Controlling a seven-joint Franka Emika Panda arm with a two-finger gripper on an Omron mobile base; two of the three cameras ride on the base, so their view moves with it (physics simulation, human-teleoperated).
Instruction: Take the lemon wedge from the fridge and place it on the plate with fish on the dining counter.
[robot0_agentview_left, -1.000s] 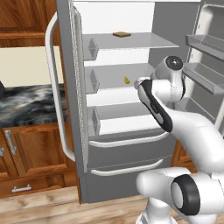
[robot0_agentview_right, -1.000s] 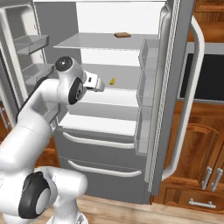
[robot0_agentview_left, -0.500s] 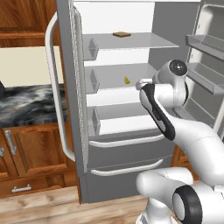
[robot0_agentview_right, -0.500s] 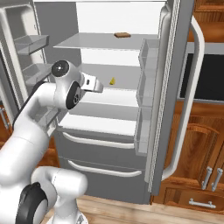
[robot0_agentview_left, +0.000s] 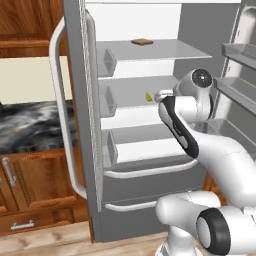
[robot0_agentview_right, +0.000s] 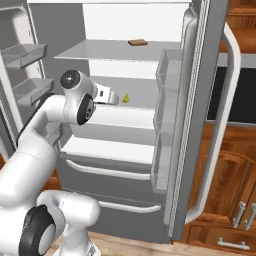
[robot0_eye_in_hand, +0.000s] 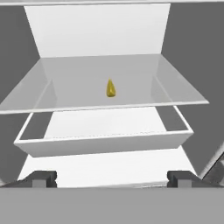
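Note:
The fridge (robot0_agentview_left: 80, 150) (robot0_agentview_right: 200, 125) stands with both doors swung wide, white shelves showing. A tiny yellow lemon wedge (robot0_agentview_left: 148, 97) (robot0_agentview_right: 126, 98) (robot0_eye_in_hand: 110, 88) lies on the middle glass shelf (robot0_eye_in_hand: 65, 94). My gripper (robot0_agentview_left: 161, 95) (robot0_agentview_right: 113, 98) (robot0_eye_in_hand: 111, 179) is open and empty, level with that shelf, just in front of the wedge and apart from it. Its two dark fingertips (robot0_eye_in_hand: 41, 178) stand far apart at the bottom of the hand view. The plate with fish is out of view. A corner of the marbled dining counter (robot0_agentview_left: 30, 125) shows at the left.
A flat brown slab (robot0_agentview_left: 142, 41) (robot0_agentview_right: 137, 43) lies on the top shelf. A white drawer (robot0_eye_in_hand: 103, 142) sits under the middle shelf. Door bins (robot0_agentview_left: 108, 102) (robot0_agentview_right: 162, 115) jut from the open doors on both sides. Wooden cabinets (robot0_agentview_right: 225, 190) flank the fridge.
The arm has reached further into the fridge, bringing the open gripper closer to the lemon wedge. The wedge has not moved.

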